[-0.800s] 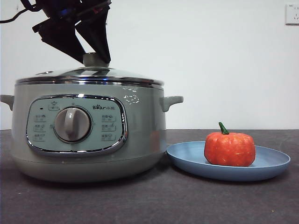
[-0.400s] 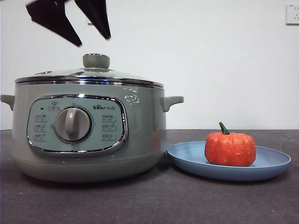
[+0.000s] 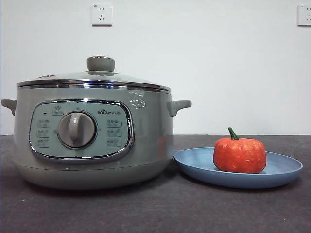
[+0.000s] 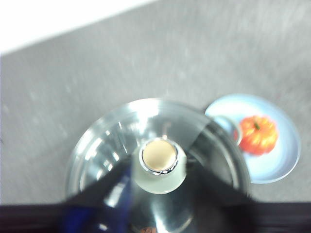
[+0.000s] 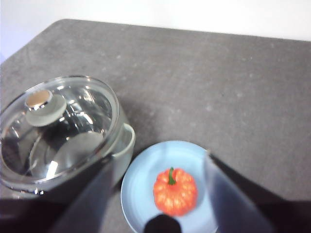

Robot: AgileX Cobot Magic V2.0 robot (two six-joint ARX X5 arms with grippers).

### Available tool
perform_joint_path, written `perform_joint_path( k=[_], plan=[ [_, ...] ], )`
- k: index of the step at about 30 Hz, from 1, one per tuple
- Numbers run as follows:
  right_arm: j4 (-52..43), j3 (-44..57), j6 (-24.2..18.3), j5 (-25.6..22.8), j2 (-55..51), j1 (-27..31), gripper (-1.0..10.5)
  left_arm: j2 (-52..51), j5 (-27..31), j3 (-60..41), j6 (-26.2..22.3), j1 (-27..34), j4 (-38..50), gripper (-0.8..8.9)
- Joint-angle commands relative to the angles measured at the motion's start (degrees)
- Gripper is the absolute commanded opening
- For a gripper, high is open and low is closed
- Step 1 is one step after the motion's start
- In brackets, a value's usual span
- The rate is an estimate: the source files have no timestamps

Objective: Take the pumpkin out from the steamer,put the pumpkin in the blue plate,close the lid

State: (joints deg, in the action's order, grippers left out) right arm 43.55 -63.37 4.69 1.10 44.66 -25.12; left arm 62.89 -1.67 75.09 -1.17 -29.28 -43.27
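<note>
The sage-green steamer (image 3: 92, 141) stands at the left with the glass lid (image 3: 92, 80) seated on its rim. To its right, the orange pumpkin (image 3: 239, 154) sits upright in the blue plate (image 3: 284, 170). No gripper shows in the front view. My left gripper (image 4: 167, 150) hovers high above the lid's knob (image 4: 158, 158), open and empty, the picture blurred. The right gripper (image 5: 160, 158) hangs open and empty above the pumpkin (image 5: 175, 191) and plate (image 5: 138, 189), well clear of both. The lid (image 5: 68, 136) also appears in the right wrist view.
The dark grey tabletop (image 3: 160, 208) runs in front of the pot and plate. Behind them is a white wall with two sockets (image 3: 101, 14). The pot's side handle (image 3: 179, 106) reaches out over the plate's near rim.
The dark gripper that was at the lid's knob one second ago has let go, risen and left the front view. The lid, pot, pumpkin and plate stay put.
</note>
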Motion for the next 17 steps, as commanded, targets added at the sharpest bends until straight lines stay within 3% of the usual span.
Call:
perform_joint_path(
  k=[1,11,17],
  plan=[
    [-3.96,3.54,-0.07,-0.07,-2.40,-0.09,-0.2,-2.64,-0.02,-0.55,-2.10,-0.04,0.31,-0.09],
    [-18.53,21.92,3.48,-4.39,-14.80,-0.13,-0.2,-17.09,-0.07,-18.64,-2.95,-0.04,10.69,-0.09],
    [-19.08,23.23,6.67,-4.55,-15.65,-0.11,-0.2,-22.01,-1.70,-25.92,-2.56,-0.02,13.33,-0.09]
  ],
)
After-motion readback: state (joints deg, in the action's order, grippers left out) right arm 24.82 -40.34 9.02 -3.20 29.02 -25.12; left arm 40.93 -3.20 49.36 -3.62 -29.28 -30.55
